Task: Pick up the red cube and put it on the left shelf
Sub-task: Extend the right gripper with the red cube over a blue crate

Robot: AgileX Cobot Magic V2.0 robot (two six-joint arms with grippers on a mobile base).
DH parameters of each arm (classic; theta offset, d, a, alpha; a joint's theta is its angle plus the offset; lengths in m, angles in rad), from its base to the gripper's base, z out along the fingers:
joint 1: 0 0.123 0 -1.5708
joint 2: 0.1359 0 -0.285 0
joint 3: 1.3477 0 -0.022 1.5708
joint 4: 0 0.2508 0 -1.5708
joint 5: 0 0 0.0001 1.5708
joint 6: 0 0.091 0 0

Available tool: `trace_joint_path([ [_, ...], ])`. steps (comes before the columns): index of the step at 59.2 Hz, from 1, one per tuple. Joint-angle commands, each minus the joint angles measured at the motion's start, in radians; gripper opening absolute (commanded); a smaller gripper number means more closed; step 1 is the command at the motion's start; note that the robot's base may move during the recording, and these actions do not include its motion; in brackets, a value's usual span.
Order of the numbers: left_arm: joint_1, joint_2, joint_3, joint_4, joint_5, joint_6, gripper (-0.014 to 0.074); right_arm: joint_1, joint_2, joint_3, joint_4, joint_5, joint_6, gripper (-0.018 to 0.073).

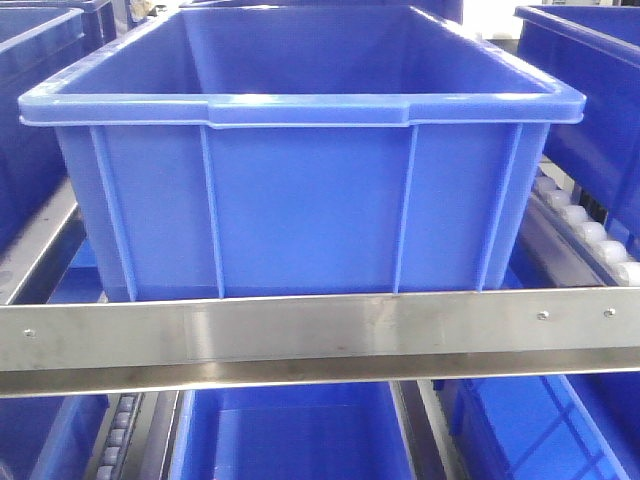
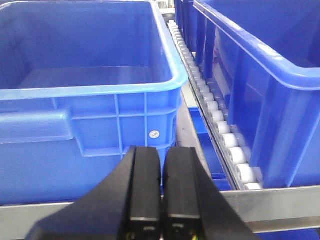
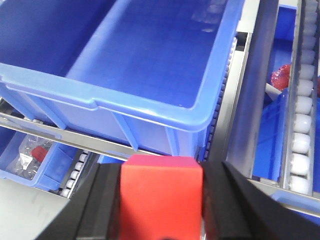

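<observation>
The red plastic cube (image 3: 162,197) sits clamped between the right tool's (image 3: 162,210) black fingers, bottom centre of frame; the left tool (image 2: 162,187) is pressed together, empty.

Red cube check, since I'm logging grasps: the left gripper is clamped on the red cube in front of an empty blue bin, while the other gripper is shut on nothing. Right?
Not quite: the arms are swapped. The right wrist view shows the right gripper clamped on the red cube in front of an empty blue bin. The left wrist view shows the left gripper shut on nothing.
</observation>
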Motion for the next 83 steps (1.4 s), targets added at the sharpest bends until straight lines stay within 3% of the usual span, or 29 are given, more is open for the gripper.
trace_joint_path([
  [1,-0.006,-0.018,0.023,-0.004,-0.087,-0.001,0.0102,0.002,-0.002,-0.027,-0.003,-0.078,-0.006,0.0065],
  [65,-0.006,-0.018,0.023,-0.004,-0.087,-0.001,0.0102,0.002,-0.002,-0.027,-0.002,-0.08,-0.006,0.0065],
  [83,-0.006,-0.018,0.023,-0.004,-0.087,-0.001,0.0102,0.002,0.111,-0.085,0.032,-0.195,-0.006,0.0065],
])
